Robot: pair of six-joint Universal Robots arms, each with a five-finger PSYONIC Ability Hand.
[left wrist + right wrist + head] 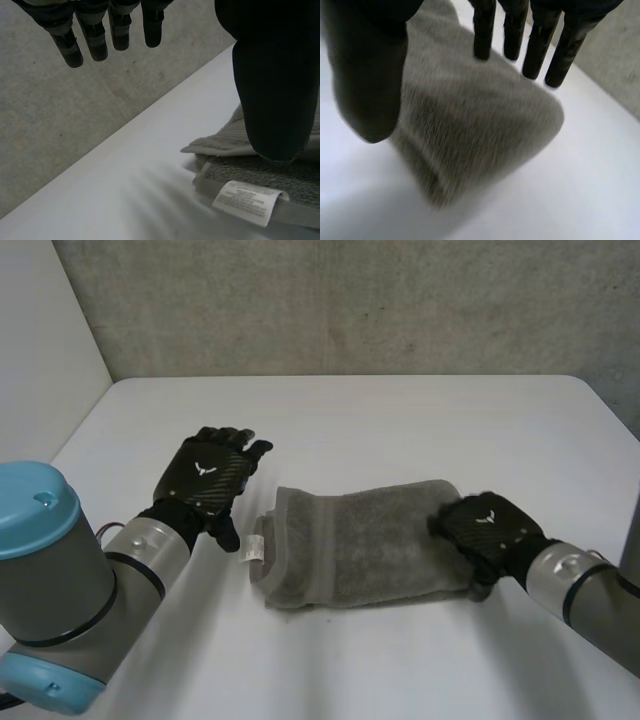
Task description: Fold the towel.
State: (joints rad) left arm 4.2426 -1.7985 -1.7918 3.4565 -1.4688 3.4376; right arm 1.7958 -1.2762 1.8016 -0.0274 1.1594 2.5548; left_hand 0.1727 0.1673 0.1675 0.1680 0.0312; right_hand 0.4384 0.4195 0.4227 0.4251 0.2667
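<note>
The white table (400, 420) carries a folded grey towel (350, 545) lying flat near its middle, its white label (254, 550) towards the table's left edge.

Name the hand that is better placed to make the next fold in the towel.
Right, probably. The right hand is over one end of the towel, with straight fingers above the cloth. The left hand is open beside the end with the label, off the towel.

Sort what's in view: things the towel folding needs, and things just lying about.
Job: grey towel with its white label; left robot hand, beside the label end; right robot hand, on the other end.
Just there: white table; grey wall.
</note>
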